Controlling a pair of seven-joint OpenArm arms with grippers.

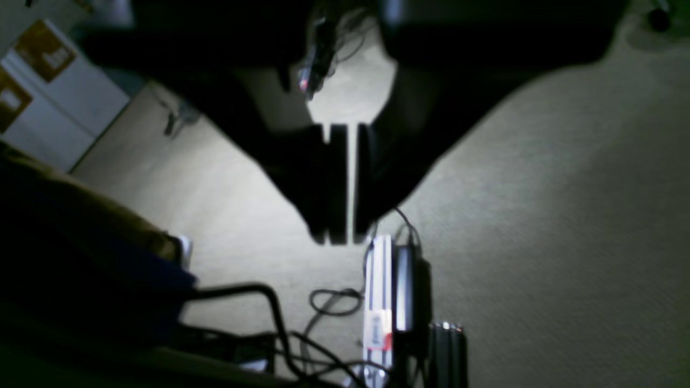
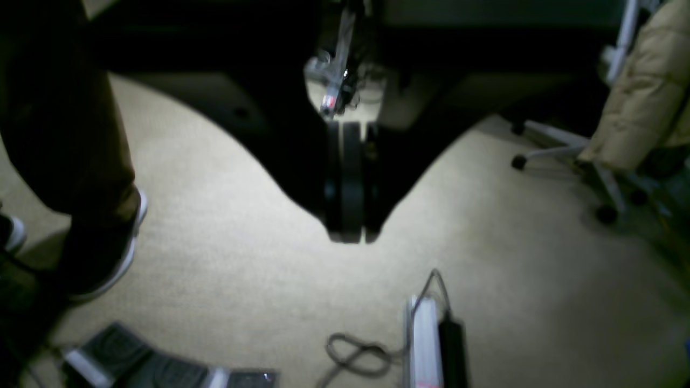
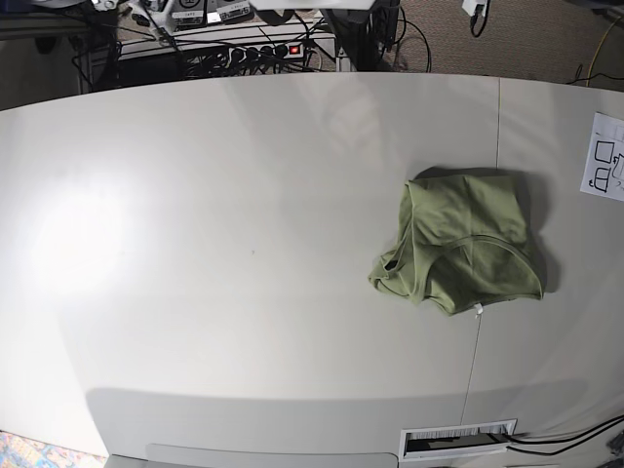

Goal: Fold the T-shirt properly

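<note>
The olive-green T-shirt (image 3: 466, 247) lies bunched in a loose heap on the right half of the white table (image 3: 244, 244) in the base view, with a small white tag at its near edge. Neither arm shows in the base view. My left gripper (image 1: 351, 237) hangs over carpet floor, its dark fingers (image 1: 329, 183) close together with only a thin slit between them and nothing held. My right gripper (image 2: 353, 234) also points at the carpet, its fingers (image 2: 345, 178) pressed together and empty. The T-shirt is out of both wrist views.
A printed sheet (image 3: 604, 156) lies at the table's right edge. A power strip (image 3: 244, 49) and cables sit behind the table. On the floor are cables (image 1: 329, 302), foot pedals (image 2: 135, 361), a person's legs (image 2: 81, 161) and a chair base (image 2: 566, 151).
</note>
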